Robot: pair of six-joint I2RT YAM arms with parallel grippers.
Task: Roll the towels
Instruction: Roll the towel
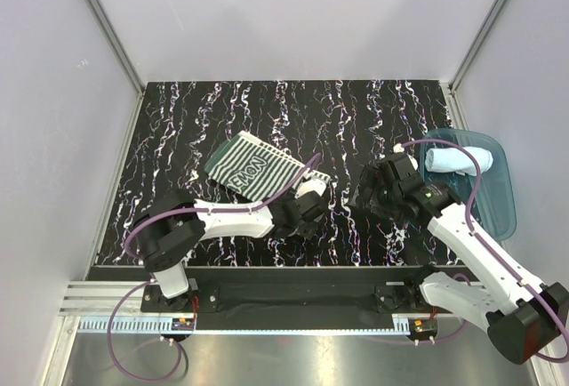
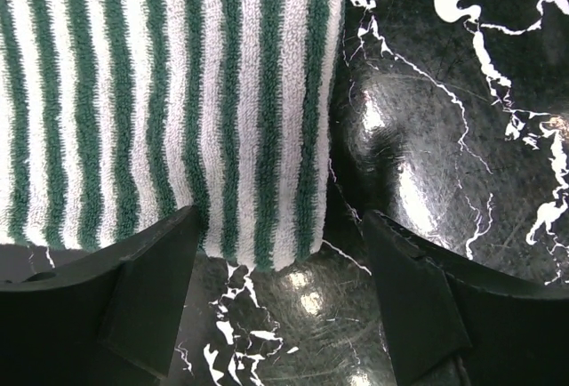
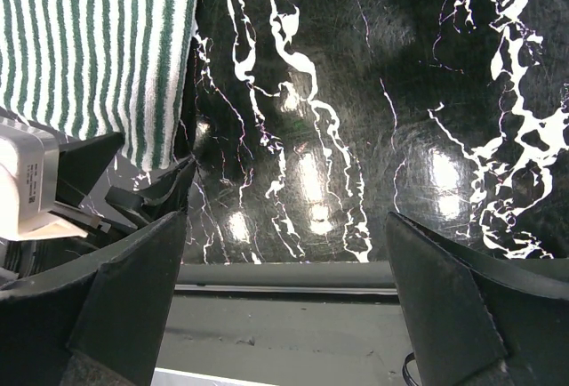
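Note:
The striped towel [image 1: 258,168] lies flat on the black marbled table [image 1: 178,137], left of centre. My left gripper [image 1: 300,201] is low at the towel's near right corner. In the left wrist view that gripper [image 2: 280,219] is open, and the striped towel's corner [image 2: 258,235] lies between the fingertips, ungripped. The pale blue towel [image 1: 458,159] sits rolled up inside the blue plastic tray [image 1: 500,197] at the right. My right gripper [image 1: 366,197] hovers open over bare table between towel and tray, with nothing between its jaws [image 3: 286,219]. The striped towel [image 3: 89,48] shows at the upper left of the right wrist view.
Grey walls close in the table at the back and both sides. The near table edge and a metal rail [image 3: 284,290] run just below the right gripper. The left gripper's body [image 3: 80,186] shows at the left of the right wrist view, close to the right fingers.

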